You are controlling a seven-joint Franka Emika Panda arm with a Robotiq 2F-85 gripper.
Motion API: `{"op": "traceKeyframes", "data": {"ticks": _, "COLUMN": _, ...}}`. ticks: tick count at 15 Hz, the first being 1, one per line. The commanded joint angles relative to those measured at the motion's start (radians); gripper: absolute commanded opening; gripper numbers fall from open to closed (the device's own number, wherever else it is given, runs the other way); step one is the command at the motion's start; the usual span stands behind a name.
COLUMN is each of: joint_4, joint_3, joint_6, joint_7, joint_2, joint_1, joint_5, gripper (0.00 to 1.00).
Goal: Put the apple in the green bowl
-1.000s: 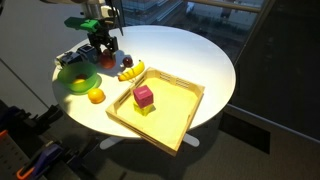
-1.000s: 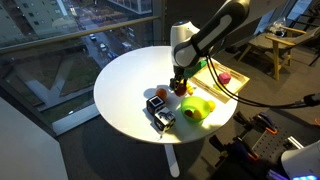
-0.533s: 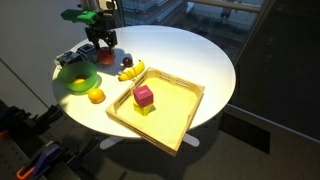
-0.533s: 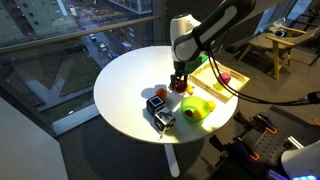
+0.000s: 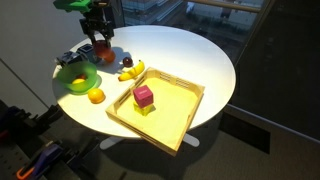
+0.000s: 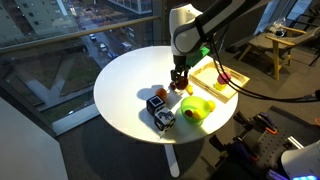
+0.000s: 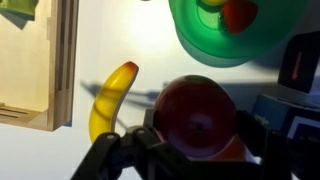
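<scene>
The red apple (image 7: 196, 108) is clamped between the fingers of my gripper (image 7: 197, 135), which holds it above the white table. In an exterior view the gripper (image 5: 99, 38) hangs with the apple (image 5: 103, 45) just behind the lime-green bowl (image 5: 88, 86). It also shows in the other exterior view, gripper (image 6: 180, 78) with the apple (image 6: 180, 86) beside the bowl (image 6: 207, 104). In the wrist view the bowl (image 7: 200, 48) lies ahead of the apple and holds a small red piece and a yellow-green piece.
A banana (image 7: 112, 98) lies next to the apple, between bowl and wooden tray (image 5: 185, 110). The tray holds a magenta block (image 5: 144, 96). An orange fruit (image 5: 96, 96) sits at the table's edge by the bowl. A dark box (image 6: 160, 112) stands beside the bowl.
My gripper has risen straight up from the table with the apple held in it. The bowl, banana and tray have not moved.
</scene>
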Motion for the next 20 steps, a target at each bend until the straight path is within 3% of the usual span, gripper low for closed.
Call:
{"op": "traceKeyframes", "data": {"ticks": 1, "joint_4": -0.023, "joint_3": 0.010, "joint_6": -0.060, "joint_7": -0.030, "joint_2": -0.068, "joint_1": 0.003, "joint_5": -0.013, "gripper": 0.56}}
{"op": "traceKeyframes", "data": {"ticks": 8, "joint_4": -0.079, "joint_3": 0.037, "joint_6": -0.090, "joint_7": -0.083, "joint_2": -0.141, "joint_1": 0.000, "joint_5": -0.006, "gripper": 0.56}}
{"op": "traceKeyframes", "data": {"ticks": 20, "joint_4": -0.273, "joint_3": 0.081, "joint_6": -0.084, "joint_7": -0.140, "joint_2": -0.281, "joint_1": 0.008, "joint_5": -0.005, "gripper": 0.56}}
